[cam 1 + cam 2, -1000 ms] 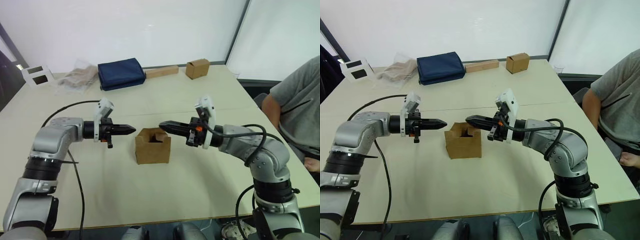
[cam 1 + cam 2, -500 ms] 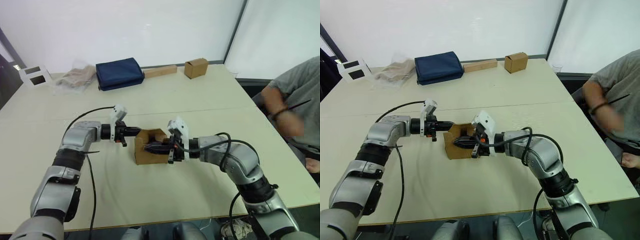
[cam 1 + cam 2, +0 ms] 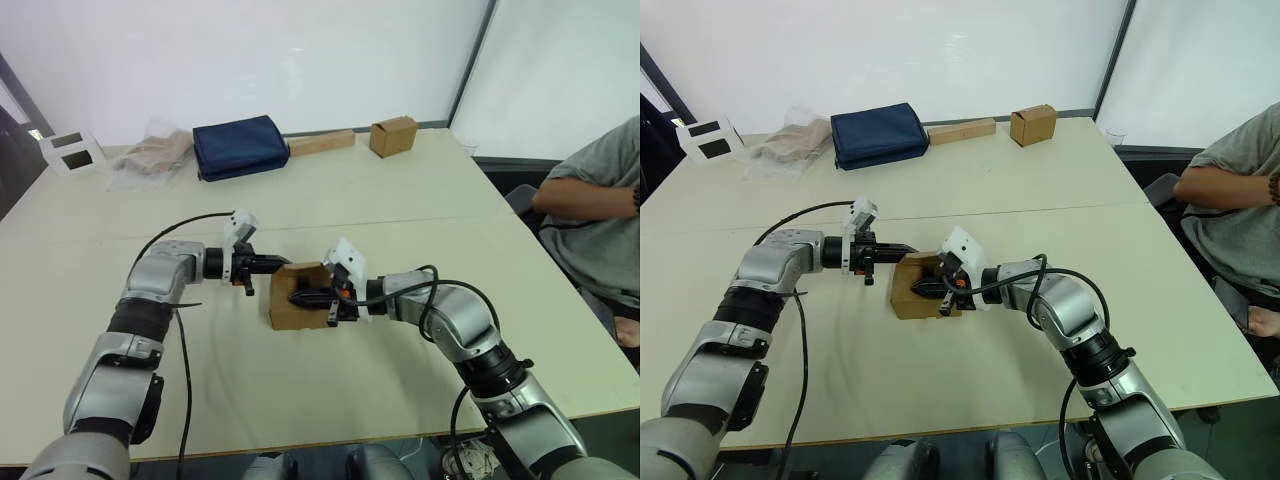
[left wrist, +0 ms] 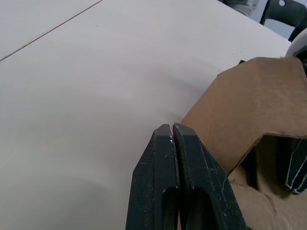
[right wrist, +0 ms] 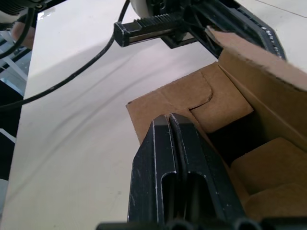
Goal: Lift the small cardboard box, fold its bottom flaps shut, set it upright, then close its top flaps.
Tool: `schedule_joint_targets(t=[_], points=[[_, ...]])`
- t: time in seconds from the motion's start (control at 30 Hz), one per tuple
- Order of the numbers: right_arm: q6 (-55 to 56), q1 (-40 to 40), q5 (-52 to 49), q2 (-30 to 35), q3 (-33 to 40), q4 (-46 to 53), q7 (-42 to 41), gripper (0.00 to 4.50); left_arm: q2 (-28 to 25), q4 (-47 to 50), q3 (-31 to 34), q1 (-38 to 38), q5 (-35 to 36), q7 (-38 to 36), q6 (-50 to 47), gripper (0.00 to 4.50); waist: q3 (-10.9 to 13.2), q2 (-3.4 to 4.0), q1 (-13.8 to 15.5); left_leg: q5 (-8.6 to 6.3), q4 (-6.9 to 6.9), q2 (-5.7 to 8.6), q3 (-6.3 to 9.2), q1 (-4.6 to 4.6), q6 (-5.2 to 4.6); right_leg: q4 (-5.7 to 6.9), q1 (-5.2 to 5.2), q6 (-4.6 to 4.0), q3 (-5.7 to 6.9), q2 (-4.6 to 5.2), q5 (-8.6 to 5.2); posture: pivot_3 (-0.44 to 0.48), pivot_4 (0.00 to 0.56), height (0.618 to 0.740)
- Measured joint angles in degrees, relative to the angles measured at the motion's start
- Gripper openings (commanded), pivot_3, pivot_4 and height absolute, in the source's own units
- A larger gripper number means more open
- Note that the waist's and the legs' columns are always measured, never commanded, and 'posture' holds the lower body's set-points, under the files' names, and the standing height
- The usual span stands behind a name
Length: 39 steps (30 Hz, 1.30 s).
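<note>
A: Nearest first. The small cardboard box [image 3: 298, 296] sits on the table [image 3: 330, 390] between the two arms, open end up. Both grippers have closed in on it; a second ago they hung well apart to either side.

B: And the claws?

A: Right gripper [image 5: 169, 125]: fingers pressed together with nothing between them, tips reaching over the box's right wall into the open top. Left gripper [image 4: 171, 132]: also pinched together and empty, tips at the upper left edge, right by a raised flap [image 4: 249, 100]. Whether they touch the cardboard, I cannot tell.

B: So nothing is gripped?

A: No. The box has not shifted on the table over the last second. My reading: the arms have gone from approach to contact, and the work is on the top flaps [image 5: 225, 103], pushing with closed fingers, not pinching. One flap already lies folded down inside; the back one stands up.

B: Bottom flaps?

A: Hidden under the box. It stands upright, so probably done, but that is a guess.

B: Farther back?

A: A person [image 3: 600, 215] seated at the right edge, whose arm has drawn back. At the far end: a navy bag [image 3: 240, 146], a long wooden block [image 3: 321, 142], a smaller brown box [image 3: 392, 136], crumpled plastic [image 3: 152, 155].
</note>
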<state>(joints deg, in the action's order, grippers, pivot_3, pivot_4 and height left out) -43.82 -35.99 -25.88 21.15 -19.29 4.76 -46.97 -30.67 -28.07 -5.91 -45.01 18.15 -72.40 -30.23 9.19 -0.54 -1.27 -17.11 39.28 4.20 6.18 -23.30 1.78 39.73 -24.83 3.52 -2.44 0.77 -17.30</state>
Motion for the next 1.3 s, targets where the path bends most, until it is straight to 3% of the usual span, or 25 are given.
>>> schedule_joint_targets(t=[0.6,1.07,1.3], points=[[-6.2,4.0,-4.3,1.4,6.5,5.5,0.4,0.00,-10.2,31.8,6.7,14.1,12.5,1.1,-16.3,0.05,0.0,0.00,0.2,-0.02,-0.02,0.00,0.01,0.01,-0.03,0.01,0.03,0.00,-0.01,0.01,0.00,0.000,0.150,0.740],[-8.9,3.3,-6.0,2.2,7.1,8.7,1.1,0.00,-8.6,32.0,0.0,14.9,9.7,4.5,-13.2,0.05,0.0,0.00,0.3,-0.02,-0.03,0.00,0.01,0.03,-0.03,0.01,0.04,0.00,-0.01,0.01,0.00,0.000,0.150,0.740],[-9.1,-6.4,-9.3,0.7,13.9,7.4,1.8,0.00,-9.6,32.1,0.2,15.3,10.1,4.5,-13.2,0.05,0.0,0.00,0.2,-0.01,-0.06,-0.01,0.01,0.03,-0.02,-0.03,0.04,-0.01,0.00,0.00,0.00,0.000,0.150,0.740]])
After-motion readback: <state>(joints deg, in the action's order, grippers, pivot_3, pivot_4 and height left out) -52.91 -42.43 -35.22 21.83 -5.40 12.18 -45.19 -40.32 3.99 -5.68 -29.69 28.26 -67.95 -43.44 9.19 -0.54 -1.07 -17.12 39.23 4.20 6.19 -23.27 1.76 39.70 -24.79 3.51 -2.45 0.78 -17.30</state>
